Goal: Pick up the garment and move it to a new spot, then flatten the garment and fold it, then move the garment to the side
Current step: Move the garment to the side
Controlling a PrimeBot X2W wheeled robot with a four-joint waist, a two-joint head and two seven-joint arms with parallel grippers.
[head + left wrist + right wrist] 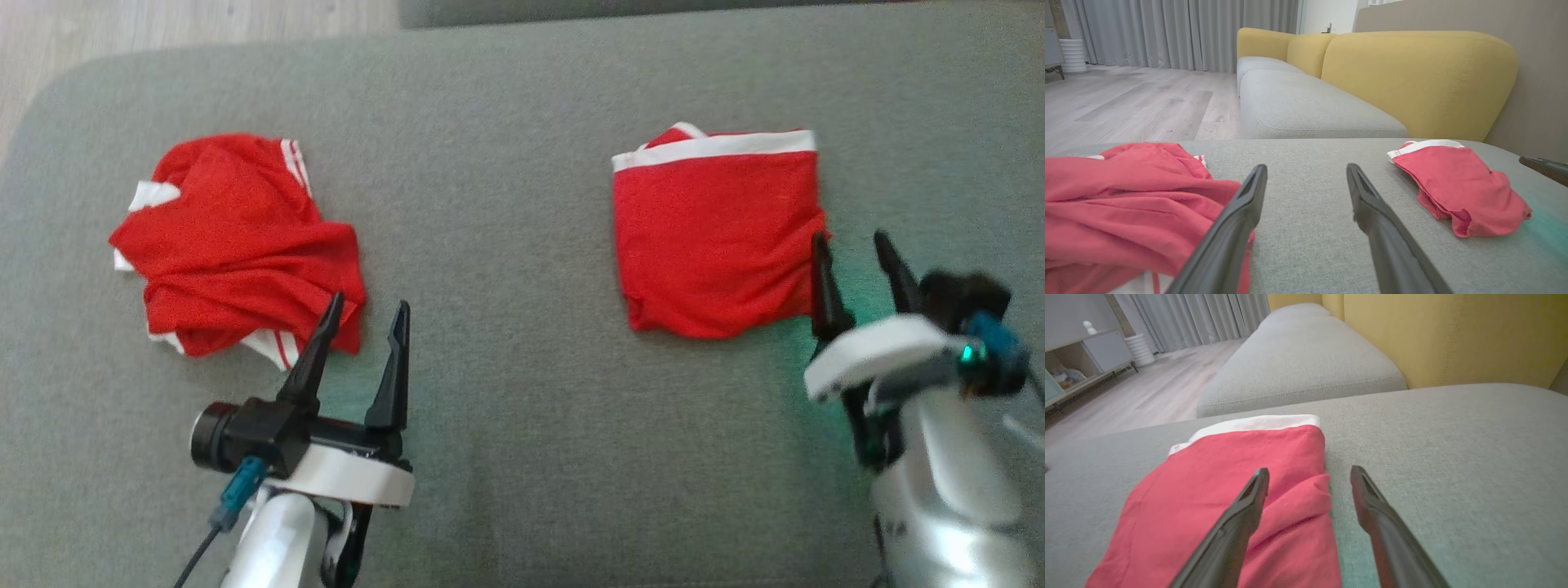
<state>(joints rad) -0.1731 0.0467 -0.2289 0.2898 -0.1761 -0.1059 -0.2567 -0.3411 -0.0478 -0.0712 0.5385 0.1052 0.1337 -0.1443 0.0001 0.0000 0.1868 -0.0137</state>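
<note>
Grey woven cushion (522, 122) carries everything. Beyond its far edge lie another grey seat (1306, 110) and yellow backrests (1412, 77), well apart from the work. Nothing stands between the arms and the cloth.

The crumpled garment (237, 245) sits toward the cushion's left edge, bunched, with white trim showing. It likely awaits lifting and flattening. The folded garment (714, 237) lies toward the right side, a neat square with its white band at the far edge, and looks finished and set aside.

The left pincer (367, 304) is released and empty, its tips at the crumpled garment's near right corner, well placed for a pick. The right pincer (851, 238) is also released and empty, one finger touching or just beside the folded garment's right edge.
</note>
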